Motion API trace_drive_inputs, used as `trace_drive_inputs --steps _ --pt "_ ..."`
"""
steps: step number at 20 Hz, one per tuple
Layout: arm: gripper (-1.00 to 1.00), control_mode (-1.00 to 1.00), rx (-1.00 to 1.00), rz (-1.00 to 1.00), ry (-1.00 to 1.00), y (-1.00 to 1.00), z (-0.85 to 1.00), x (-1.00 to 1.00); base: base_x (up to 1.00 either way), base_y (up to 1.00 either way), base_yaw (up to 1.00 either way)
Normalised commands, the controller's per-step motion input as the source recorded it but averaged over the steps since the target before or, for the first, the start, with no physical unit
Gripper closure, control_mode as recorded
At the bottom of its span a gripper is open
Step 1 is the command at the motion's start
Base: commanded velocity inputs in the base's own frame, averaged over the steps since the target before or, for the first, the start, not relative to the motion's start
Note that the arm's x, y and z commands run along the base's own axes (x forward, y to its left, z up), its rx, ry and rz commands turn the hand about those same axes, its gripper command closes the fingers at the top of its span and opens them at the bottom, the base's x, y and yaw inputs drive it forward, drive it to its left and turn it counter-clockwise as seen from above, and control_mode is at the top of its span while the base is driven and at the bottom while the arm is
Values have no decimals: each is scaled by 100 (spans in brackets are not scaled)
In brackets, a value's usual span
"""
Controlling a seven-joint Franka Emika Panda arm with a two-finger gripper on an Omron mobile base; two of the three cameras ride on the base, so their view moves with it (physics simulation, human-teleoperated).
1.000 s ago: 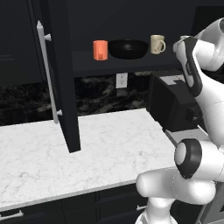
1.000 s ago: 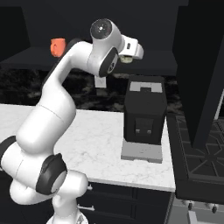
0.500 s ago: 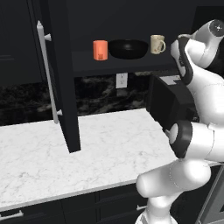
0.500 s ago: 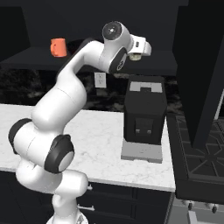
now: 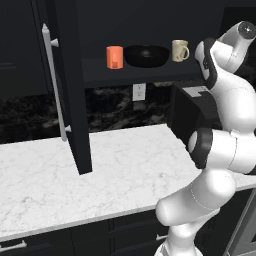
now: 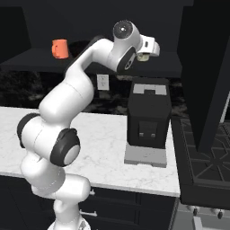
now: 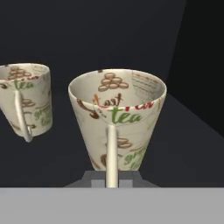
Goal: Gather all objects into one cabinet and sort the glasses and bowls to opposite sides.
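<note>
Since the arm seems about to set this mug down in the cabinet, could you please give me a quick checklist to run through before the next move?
1. Hand shut on the held mug's handle: ok.
2. Held mug upright: ok.
3. Cabinet door open: ok.
4. Held mug clear of the second mug on the shelf: ok, a gap shows between them.
5. Orange cup, black bowl and second mug already on the shelf: ok.
6. Held mug's base touching the shelf: cannot tell.

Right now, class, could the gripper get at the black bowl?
Probably not yet. The gripper is shut on the handle of a mug, so its jaws are taken. The way itself looks free: the door stands open and nothing stands before the bowl.
</note>
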Motion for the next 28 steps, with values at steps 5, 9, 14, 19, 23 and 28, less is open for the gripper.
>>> trace_drive_inputs --steps 5,9,14,19,23,28 --pt "100 -100 0 0 5 0 -24 9 0 0 0" --pt "100 -100 0 0 1 0 -16 8 0 0 0" --pt "100 -100 0 0 -1 0 -9 10 0 0 0" --pt "100 -100 0 0 0 0 -9 24 0 0 0" --pt "-100 -100 0 0 0 0 -3 32 0 0 0" --pt "-100 -100 1 2 -5 0 6 6 0 0 0"
